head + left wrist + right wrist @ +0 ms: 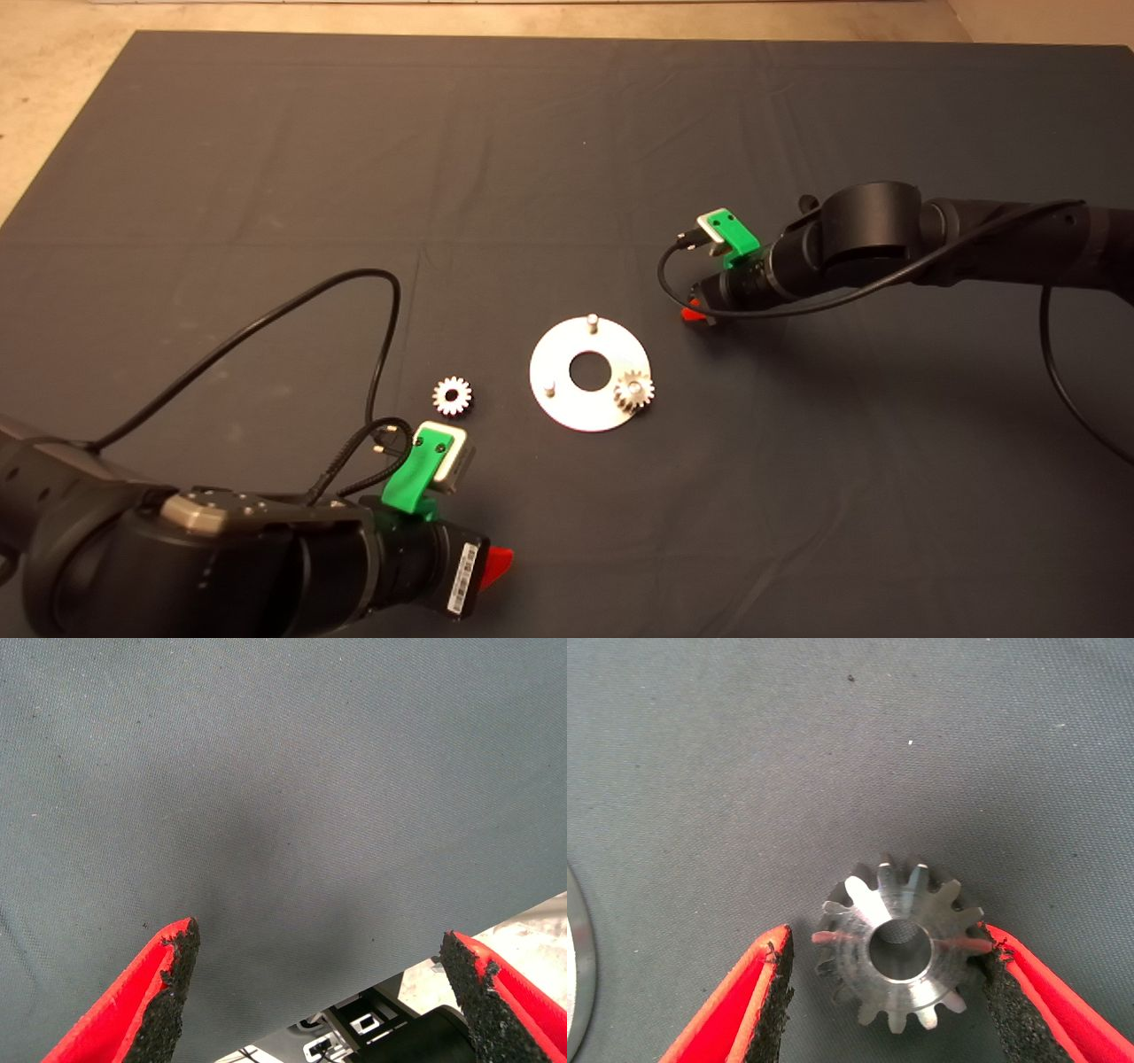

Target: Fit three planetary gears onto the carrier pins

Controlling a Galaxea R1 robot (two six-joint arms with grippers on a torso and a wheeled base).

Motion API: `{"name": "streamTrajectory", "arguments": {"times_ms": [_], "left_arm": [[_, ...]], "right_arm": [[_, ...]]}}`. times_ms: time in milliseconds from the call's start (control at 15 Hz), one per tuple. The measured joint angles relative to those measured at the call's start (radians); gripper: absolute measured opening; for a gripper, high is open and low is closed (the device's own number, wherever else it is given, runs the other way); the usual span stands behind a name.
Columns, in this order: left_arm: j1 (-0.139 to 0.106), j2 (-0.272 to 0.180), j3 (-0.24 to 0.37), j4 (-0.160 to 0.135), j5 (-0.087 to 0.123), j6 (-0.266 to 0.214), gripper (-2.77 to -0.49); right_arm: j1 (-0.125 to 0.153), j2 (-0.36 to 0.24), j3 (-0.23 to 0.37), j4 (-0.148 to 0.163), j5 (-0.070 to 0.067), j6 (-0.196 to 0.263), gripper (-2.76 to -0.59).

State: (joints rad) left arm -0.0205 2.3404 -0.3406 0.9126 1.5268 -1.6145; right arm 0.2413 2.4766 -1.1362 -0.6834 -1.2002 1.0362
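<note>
Likely hard, slick steel, the planetary gear [902, 950] sits between the right tool's [888, 992] parted fingers; grip across its teeth; left tool [319, 992] idles near, parted

The head camera looks down on the mat [567, 133] from above; both wrist cameras view it close-up.

- The disc [567, 409] lies flat near the centre of the desk [567, 133].
- Three carrier pins stand on it; one gear [634, 390] sits on the right-hand pin.
- A second gear [452, 395] lies on the desk, left of the disc.
- A third gear [899, 943] lies between the right hand's [886, 992] fingers, right of the disc.
- The left hand [319, 992] is at the near-left edge.
</note>
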Motion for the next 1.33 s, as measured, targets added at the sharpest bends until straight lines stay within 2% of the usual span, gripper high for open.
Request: {"name": "streamTrajectory", "arguments": {"times_ms": [133, 333, 600, 1333], "left_arm": [[0.000, 0.000, 0.000, 0.000, 0.000, 0.000, -1.34], [0.000, 0.000, 0.000, 0.000, 0.000, 0.000, -1.34], [0.000, 0.000, 0.000, 0.000, 0.000, 0.000, -1.34], [0.000, 0.000, 0.000, 0.000, 0.000, 0.000, -1.34]], "right_arm": [[0.000, 0.000, -0.001, 0.000, 0.000, 0.000, -1.90], [0.000, 0.000, -0.002, 0.000, 0.000, -0.023, -1.98], [0.000, -0.002, -0.002, 0.000, -0.003, -0.037, -2.20], [0.000, -0.003, -0.002, 0.000, -0.003, -0.038, -2.33]]}}
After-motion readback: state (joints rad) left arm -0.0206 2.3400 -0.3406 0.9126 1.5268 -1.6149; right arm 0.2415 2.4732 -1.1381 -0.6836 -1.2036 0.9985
